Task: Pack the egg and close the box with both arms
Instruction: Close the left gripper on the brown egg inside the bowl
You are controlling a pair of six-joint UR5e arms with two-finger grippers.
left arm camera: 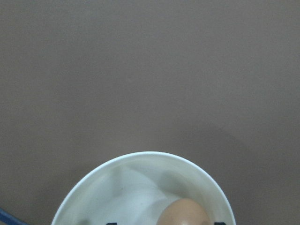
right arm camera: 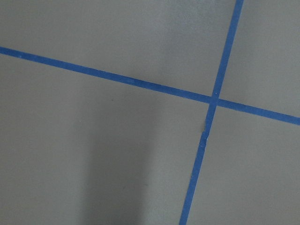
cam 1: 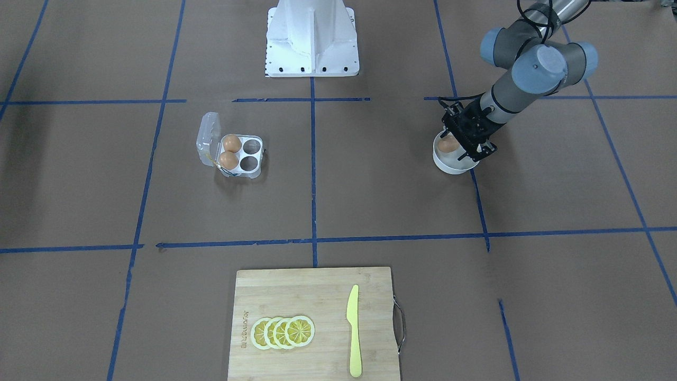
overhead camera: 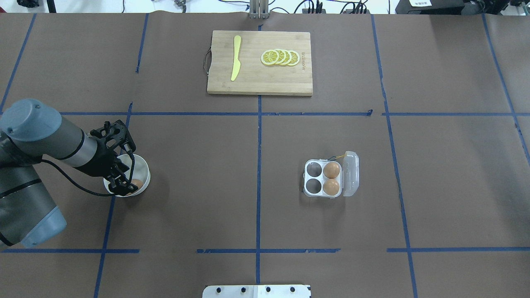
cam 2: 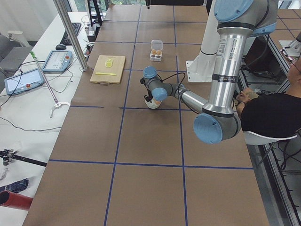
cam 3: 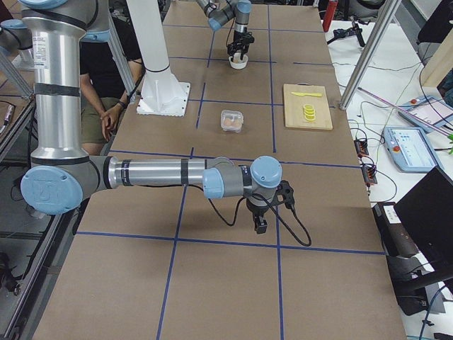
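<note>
The egg (cam 1: 448,145) lies in a white round bowl (cam 1: 449,165); it also shows in the overhead view (overhead camera: 136,183) and at the bottom of the left wrist view (left arm camera: 183,213). My left gripper (overhead camera: 122,186) reaches down into the bowl, open, with a finger on each side of the egg. The clear box (overhead camera: 327,178) stands open with its lid (overhead camera: 351,174) folded back. It holds two brown eggs (overhead camera: 331,170) and two empty cups (overhead camera: 313,178). My right gripper (cam 3: 260,225) hangs over bare table far from the box; it is open.
A bamboo cutting board (overhead camera: 248,82) at the table's far side carries lemon slices (overhead camera: 280,57) and a yellow knife (overhead camera: 236,62). The white pedestal base (cam 1: 312,39) stands at the robot's side. Blue tape lines cross the brown table cover.
</note>
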